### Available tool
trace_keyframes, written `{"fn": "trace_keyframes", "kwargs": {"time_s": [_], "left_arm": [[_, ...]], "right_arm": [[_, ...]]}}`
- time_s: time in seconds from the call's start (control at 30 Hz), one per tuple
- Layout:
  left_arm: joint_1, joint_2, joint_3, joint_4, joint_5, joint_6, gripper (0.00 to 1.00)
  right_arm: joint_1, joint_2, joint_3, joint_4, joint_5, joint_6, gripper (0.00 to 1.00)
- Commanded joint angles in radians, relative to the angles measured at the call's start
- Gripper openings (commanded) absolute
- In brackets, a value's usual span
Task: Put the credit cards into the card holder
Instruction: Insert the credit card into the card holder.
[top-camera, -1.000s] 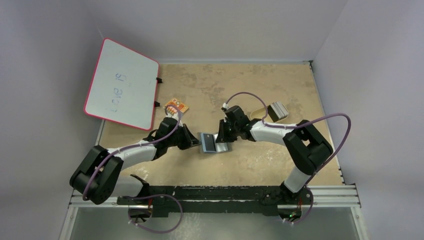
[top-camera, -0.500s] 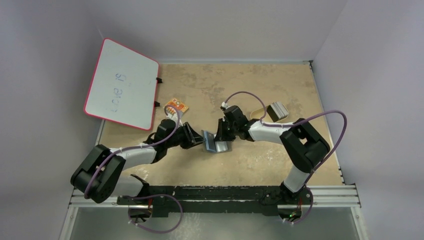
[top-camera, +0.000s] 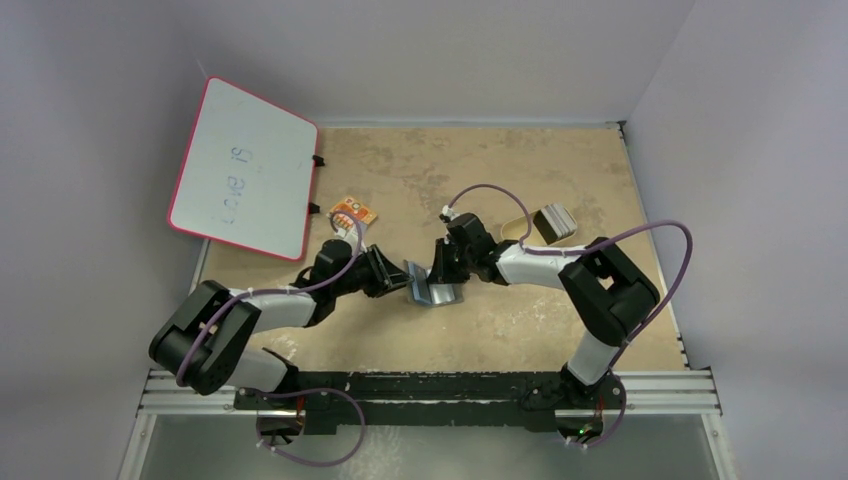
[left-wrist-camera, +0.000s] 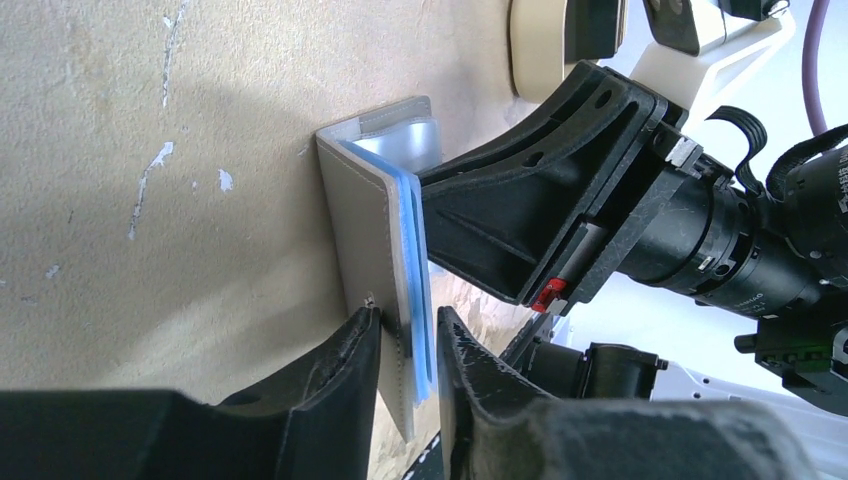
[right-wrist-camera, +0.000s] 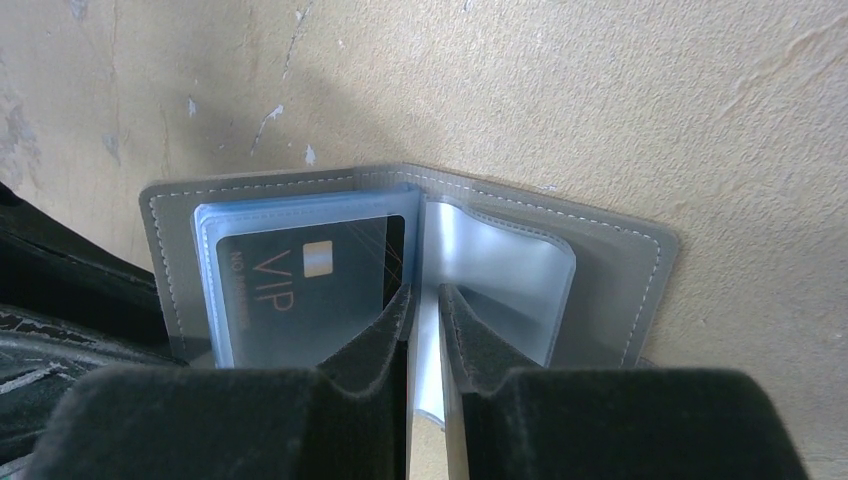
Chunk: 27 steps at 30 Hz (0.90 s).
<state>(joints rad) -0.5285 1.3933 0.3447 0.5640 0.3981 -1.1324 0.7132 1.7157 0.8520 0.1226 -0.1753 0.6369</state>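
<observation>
Fingers (right-wrist-camera: 365, 350) of our right gripper (right-wrist-camera: 424, 310) are pinching a clear sleeve of the wallet (right-wrist-camera: 620, 260) lying open on the table (top-camera: 400, 170), left gripper (left-wrist-camera: 405, 350) is straddling its raised flap (can't tell if it's clamping), so we're looking at one card (right-wrist-camera: 300, 275) in, stack (top-camera: 553, 222) in the tray (top-camera: 515, 228) waiting.

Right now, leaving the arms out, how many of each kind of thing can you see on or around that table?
Whiteboard: 1
Orange packet: 1
Tan tray: 1
Card holder: 1
Card stack: 1
VIP card inside the holder: 1
Total: 6
</observation>
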Motion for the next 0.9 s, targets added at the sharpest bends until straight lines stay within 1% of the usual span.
{"fn": "trace_keyframes", "kwargs": {"time_s": [0.0,0.1,0.27,0.4,0.5,0.63,0.87], "left_arm": [[0.0,0.004,0.018,0.059,0.008,0.026,0.23],[-0.001,0.01,0.017,0.062,0.004,0.029,0.2],[-0.001,0.034,0.018,0.068,0.001,0.033,0.19],[-0.001,0.035,0.021,0.057,-0.009,0.041,0.24],[-0.001,0.028,0.031,0.025,-0.022,0.059,0.25],[-0.001,0.019,0.044,0.002,-0.026,0.07,0.3],[-0.001,-0.01,0.046,-0.033,-0.036,0.072,0.31]], "right_arm": [[0.008,0.006,-0.016,0.018,-0.019,-0.002,0.15],[0.009,-0.001,-0.019,0.017,-0.015,-0.001,0.15],[0.01,-0.001,-0.016,0.016,-0.016,-0.005,0.15],[0.011,-0.001,-0.016,0.015,-0.015,-0.006,0.15],[0.011,-0.002,-0.019,0.014,-0.012,-0.011,0.15],[0.011,0.002,-0.018,0.015,-0.014,-0.01,0.15],[0.012,0.004,-0.016,0.013,-0.013,-0.01,0.16]]}}
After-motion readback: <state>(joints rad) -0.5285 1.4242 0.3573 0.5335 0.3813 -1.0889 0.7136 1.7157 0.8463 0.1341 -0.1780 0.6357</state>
